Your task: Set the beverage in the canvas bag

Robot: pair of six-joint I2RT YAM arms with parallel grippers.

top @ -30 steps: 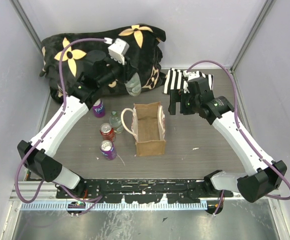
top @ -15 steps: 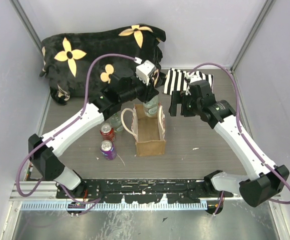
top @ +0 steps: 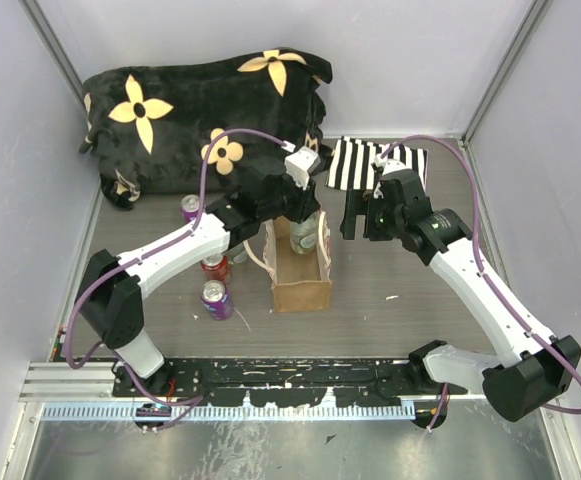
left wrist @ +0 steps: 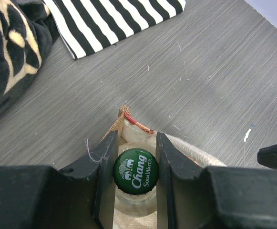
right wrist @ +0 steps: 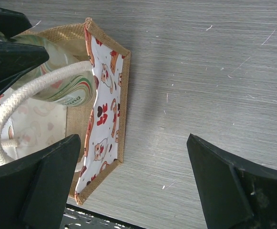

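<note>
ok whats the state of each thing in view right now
bottle, capped, gripped at the neck, partly inside the bag
bag, standing, mouth open
left gripper, shut on the bottle
right gripper, open, empty, beside the bag
cans, upright on the table
striped cloth, lying flat
blanket, bunched up

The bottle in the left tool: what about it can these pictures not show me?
- Base of the bottle: the left wrist view shows only its cap inside the left tool; whether it stands on the floor of the canvas bag is hidden.
- Its label: right wrist view, the rope handle crosses it; unreadable.
- Its body: top view, the left arm covers most.
</note>
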